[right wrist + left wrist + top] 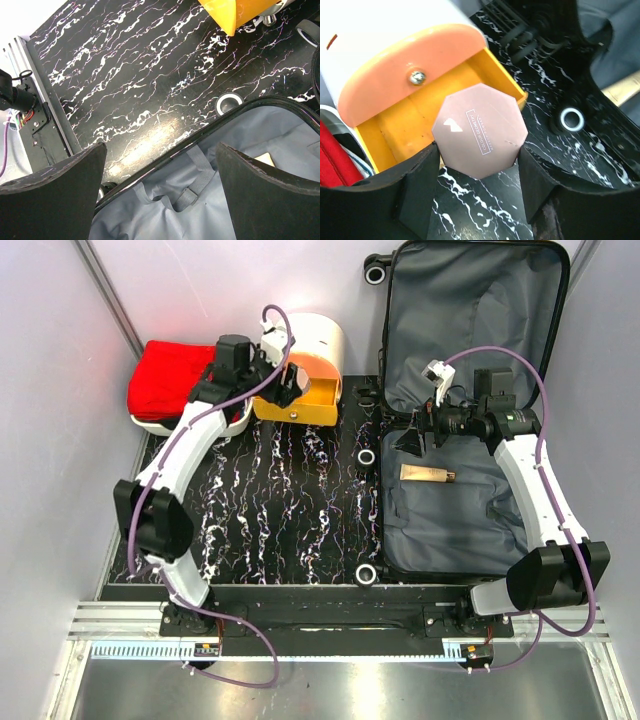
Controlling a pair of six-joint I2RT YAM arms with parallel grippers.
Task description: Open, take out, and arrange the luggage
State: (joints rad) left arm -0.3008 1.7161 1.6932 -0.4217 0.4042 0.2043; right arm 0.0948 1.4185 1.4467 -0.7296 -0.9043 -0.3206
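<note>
Arrangement looks the step in hand: left of the luggage (500, 310), the left tool (477, 150) clenches a pink octagonal compact (480, 127) above the open yellow drawer (400, 135), near its front edge. Next, lower it inside the drawer walls and release. The luggage lies open on the desk (280, 500); over its lining (165, 217) the right tool (161, 147) gapes empty, free to move.
</note>
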